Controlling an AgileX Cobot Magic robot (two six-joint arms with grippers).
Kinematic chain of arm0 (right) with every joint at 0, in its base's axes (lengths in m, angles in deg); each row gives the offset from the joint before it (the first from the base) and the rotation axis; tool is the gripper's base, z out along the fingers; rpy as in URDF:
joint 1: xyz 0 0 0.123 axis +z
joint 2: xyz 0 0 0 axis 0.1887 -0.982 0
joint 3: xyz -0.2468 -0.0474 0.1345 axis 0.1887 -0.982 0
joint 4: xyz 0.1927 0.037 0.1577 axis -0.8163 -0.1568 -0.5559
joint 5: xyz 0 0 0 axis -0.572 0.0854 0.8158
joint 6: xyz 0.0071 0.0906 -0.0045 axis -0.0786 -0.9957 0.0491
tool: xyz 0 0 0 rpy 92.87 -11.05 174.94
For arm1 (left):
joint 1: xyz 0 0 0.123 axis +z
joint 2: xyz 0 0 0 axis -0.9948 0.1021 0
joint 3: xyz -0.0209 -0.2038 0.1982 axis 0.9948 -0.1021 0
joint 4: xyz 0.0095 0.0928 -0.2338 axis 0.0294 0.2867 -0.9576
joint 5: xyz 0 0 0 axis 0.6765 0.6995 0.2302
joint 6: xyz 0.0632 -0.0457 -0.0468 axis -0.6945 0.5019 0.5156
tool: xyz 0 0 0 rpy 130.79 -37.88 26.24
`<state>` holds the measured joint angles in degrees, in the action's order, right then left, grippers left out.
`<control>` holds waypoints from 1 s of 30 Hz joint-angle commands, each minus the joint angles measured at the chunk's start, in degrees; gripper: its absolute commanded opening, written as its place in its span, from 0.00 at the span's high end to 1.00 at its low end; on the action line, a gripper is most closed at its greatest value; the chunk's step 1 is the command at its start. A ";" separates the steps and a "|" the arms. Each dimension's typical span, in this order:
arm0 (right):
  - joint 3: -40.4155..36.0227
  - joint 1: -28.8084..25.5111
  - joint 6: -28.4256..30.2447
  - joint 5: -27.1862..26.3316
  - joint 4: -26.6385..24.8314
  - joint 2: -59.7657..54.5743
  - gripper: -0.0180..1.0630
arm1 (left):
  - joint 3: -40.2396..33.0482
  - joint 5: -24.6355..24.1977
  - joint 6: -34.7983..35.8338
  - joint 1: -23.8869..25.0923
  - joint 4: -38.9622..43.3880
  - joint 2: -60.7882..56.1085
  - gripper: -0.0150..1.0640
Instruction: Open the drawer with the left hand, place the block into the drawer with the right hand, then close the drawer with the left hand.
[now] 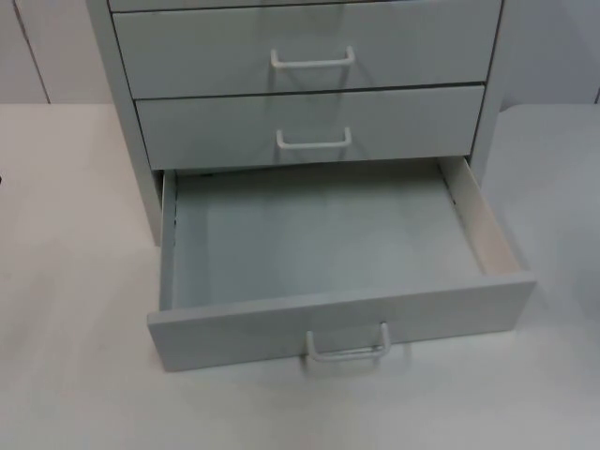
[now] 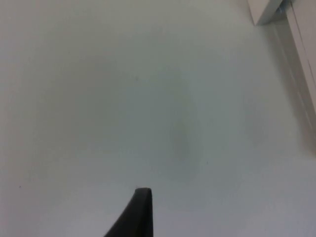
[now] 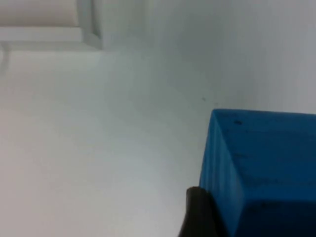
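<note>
The right pincer showed one black fingertip pressed against the side of the blue block; the pincer was pinching the block. The block hung over bare white surface, with a corner of the grey cabinet well apart from it.

The left pincer likewise showed a single dark fingertip above the white surface, touching nothing; whether its fingers were spread or pressed together could not be told. A corner of the cabinet stood well away from it.

In the top view, the cabinet stood on the white surface, reaching to the far edge of the picture. Three drawers could be counted in it, each with one white bar handle. The two upper drawers were shut, stacked one above the other. The bottom drawer was pulled fully out toward the camera, its front panel well forward of the cabinet and its handle at the middle of that panel. Its grey floor held nothing. One blue block could be counted, at the right pincer and not in the drawer. Behind the cabinet, on its left, rose a pale partition wall.
</note>
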<state>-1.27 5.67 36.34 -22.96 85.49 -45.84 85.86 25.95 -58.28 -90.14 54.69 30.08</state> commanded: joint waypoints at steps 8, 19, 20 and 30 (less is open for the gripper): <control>0.40 18.11 -19.67 -12.94 11.31 -10.78 0.99 | -0.18 0.65 -0.02 0.10 0.17 -0.42 0.01; 13.89 27.27 -29.71 -22.94 20.36 -30.36 0.99 | -0.18 0.65 -0.02 0.10 0.17 -0.42 0.01; 15.19 27.27 -30.29 -24.52 20.26 -32.05 0.99 | -0.18 0.65 -0.02 0.10 0.17 -0.42 0.01; 24.07 27.27 -30.95 -27.84 20.15 -45.19 0.99 | -0.18 0.65 -0.02 0.10 0.30 -0.42 0.01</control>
<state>21.98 32.59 5.56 -50.00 105.39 -90.76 85.86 25.95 -58.28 -90.14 54.69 30.08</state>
